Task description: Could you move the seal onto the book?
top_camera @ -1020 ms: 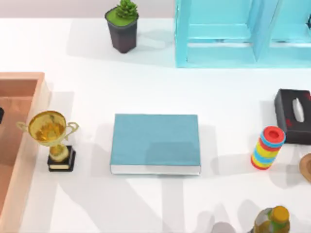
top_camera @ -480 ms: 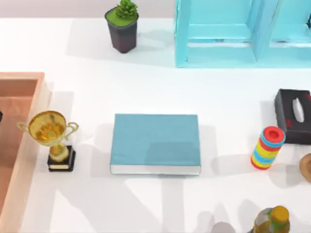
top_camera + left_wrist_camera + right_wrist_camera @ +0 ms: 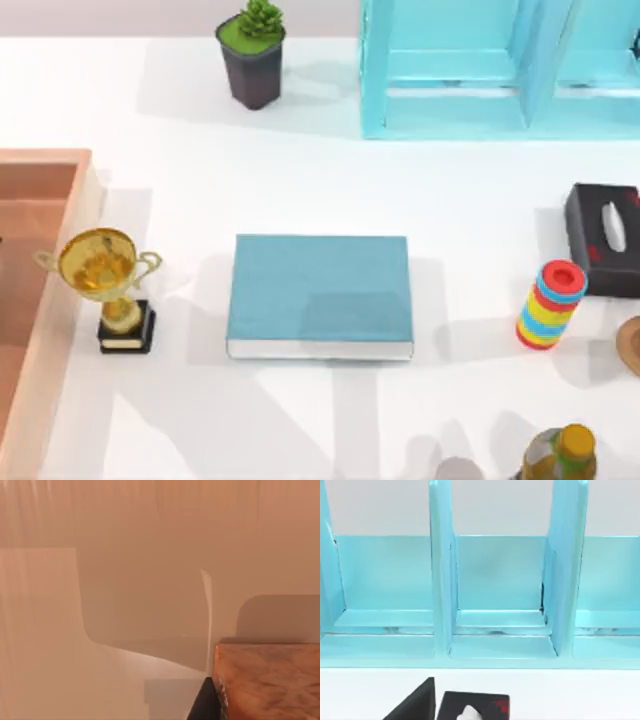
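Surface: white table, seen from above, with shadows across its near part.
Book: teal cover, white page edge, lying flat at the table's middle; nothing on it.
Seal: tan-orange marbled block close in the left wrist view, inside a pale orange-brown enclosure.
Tray: orange-brown open box at the table's left edge; walls of like colour all around in the left wrist view.
Left gripper: one dark finger just beside the seal's edge, perhaps touching; open or closed, cannot tell.
Right gripper: one dark finger low in the right wrist view, near the tissue box; open or closed, cannot tell.
Trophy: gold cup on black base, upright between tray and book.
Shelf: light-blue frame with compartments at the far right.
Plant: green succulent in dark pot, far side, left of the shelf.
Tissue box: black, right edge.
Ring stack: striped, red on top, just in front of the tissue box.
Bottle: yellow-capped, near right corner.
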Action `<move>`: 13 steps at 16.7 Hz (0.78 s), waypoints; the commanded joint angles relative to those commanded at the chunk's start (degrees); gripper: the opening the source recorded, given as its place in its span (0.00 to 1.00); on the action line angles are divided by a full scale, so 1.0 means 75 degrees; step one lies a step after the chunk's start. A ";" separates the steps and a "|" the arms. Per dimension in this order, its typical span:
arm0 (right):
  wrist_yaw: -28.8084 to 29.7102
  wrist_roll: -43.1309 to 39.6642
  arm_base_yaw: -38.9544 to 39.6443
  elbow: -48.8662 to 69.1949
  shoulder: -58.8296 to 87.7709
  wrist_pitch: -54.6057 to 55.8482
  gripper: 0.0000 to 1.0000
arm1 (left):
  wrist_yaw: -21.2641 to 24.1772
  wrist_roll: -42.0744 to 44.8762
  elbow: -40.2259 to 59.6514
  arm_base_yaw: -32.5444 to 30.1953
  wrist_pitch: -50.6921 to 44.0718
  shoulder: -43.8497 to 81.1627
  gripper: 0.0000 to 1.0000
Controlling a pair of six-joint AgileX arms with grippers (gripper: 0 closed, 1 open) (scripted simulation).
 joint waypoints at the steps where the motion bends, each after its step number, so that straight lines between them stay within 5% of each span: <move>1: 0.0000 0.0000 0.0000 0.0000 0.0000 0.0000 1.00 | 0.0000 0.0000 0.0000 0.0000 0.0000 0.0000 0.17; 4: 0.0000 0.0000 0.0000 0.0000 0.0000 0.0000 1.00 | 0.0000 0.0000 0.0000 0.0000 0.0000 0.0000 0.00; 13: 0.0000 0.0000 0.0000 0.0000 0.0000 0.0000 1.00 | -0.0017 -0.0006 0.0020 -0.0027 -0.0009 -0.0010 0.00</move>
